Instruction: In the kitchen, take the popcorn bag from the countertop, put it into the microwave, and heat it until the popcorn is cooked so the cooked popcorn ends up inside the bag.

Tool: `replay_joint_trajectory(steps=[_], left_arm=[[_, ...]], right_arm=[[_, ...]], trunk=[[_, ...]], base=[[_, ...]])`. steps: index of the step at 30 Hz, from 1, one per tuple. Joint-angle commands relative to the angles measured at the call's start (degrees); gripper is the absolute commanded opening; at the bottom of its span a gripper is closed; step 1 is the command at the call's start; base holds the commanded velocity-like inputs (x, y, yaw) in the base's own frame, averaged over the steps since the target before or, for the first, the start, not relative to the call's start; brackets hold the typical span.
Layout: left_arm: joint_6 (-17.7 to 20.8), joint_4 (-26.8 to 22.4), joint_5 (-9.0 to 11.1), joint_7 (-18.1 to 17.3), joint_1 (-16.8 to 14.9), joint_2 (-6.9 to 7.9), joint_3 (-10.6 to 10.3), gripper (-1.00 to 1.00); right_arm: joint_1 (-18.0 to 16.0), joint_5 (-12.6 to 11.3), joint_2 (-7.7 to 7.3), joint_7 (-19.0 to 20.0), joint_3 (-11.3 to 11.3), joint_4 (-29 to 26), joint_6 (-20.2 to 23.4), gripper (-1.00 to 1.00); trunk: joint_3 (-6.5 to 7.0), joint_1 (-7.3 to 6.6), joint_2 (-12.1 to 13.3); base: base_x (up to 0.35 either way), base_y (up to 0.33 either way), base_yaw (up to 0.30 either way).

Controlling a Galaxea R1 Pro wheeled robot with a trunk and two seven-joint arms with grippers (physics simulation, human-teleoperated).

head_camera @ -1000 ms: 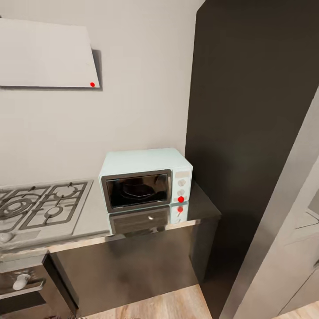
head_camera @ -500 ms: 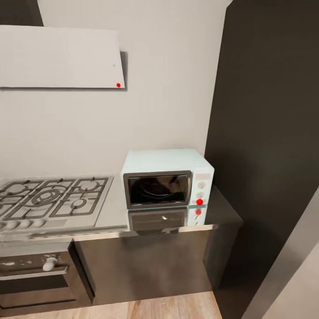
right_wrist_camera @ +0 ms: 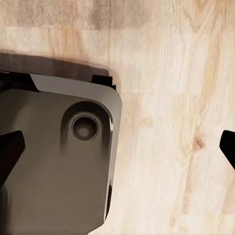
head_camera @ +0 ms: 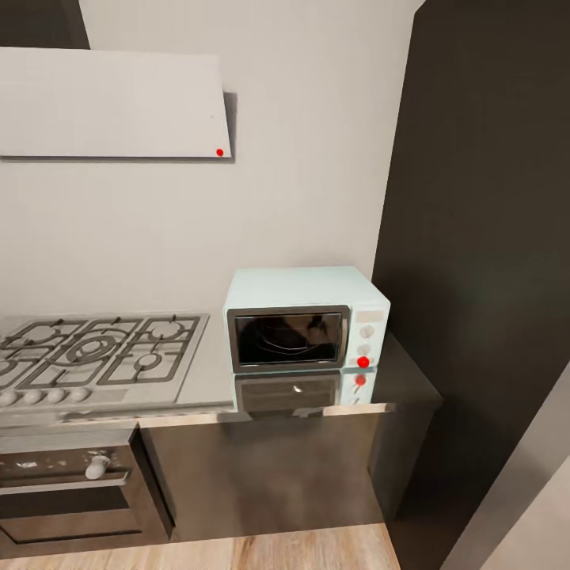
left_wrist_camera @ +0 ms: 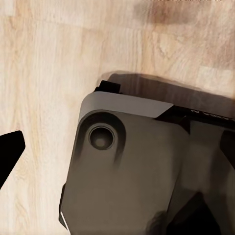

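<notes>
The pale mint-blue microwave stands on the glossy grey countertop against the wall, its dark glass door closed and a red knob at its lower right. The popcorn bag and the popcorn are out of view. In the left wrist view my left gripper hangs over my dark base and the wooden floor, with a black fingertip at each side edge of the picture. My right gripper hangs likewise, its fingertips spread wide with nothing between them.
A steel gas hob lies left of the microwave, over a built-in oven. A pale hood hangs above. A tall dark cabinet closes the right side. Wooden floor runs along the cabinet fronts.
The whole head view has shifted, so the camera has moved: the microwave and hob now sit further right in the picture. Nothing in the kitchen itself has moved.
</notes>
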Motion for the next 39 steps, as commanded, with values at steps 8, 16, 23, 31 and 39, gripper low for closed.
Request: replay_joint_trajectory(steps=[8, 16, 23, 31, 39], left_arm=[[-0.38, 0.01, 0.63, 0.29, -0.03, 0.18, -0.39, 1.0], [-0.7, 0.01, 0.7, 0.29, -0.03, 0.21, -0.39, 1.0], [-0.76, 0.01, 0.71, 0.29, -0.03, 0.27, -0.39, 1.0], [-0.75, 0.01, 0.71, 0.29, -0.03, 0.24, -0.39, 1.0], [-0.82, 0.01, 0.71, 0.36, -0.03, 0.24, -0.39, 1.0]], right_arm=[[-0.07, 0.36, -0.09, 0.48, -0.48, 0.18, -0.28, 1.0], [-0.07, 0.01, 0.1, 0.13, -0.48, 0.18, -0.05, 1.0], [-0.07, 0.04, 0.04, 0.12, -0.48, 0.18, -0.17, 1.0], [-0.07, 0.22, 0.1, 0.12, -0.48, 0.18, -0.24, 1.0], [-0.07, 0.32, 0.04, 0.05, -0.48, 0.18, -0.22, 1.0]], trunk=[[-0.07, 0.0, -0.05], [-0.07, 0.0, -0.05], [-0.07, 0.0, -0.05], [-0.07, 0.0, -0.05], [-0.07, 0.0, -0.05]], base=[[0.0, -0.06, 0.0], [0.0, -0.242, 0.003], [0.0, -0.017, 0.185], [0.0, 0.0, 0.026], [0.0, 0.0, 0.0]])
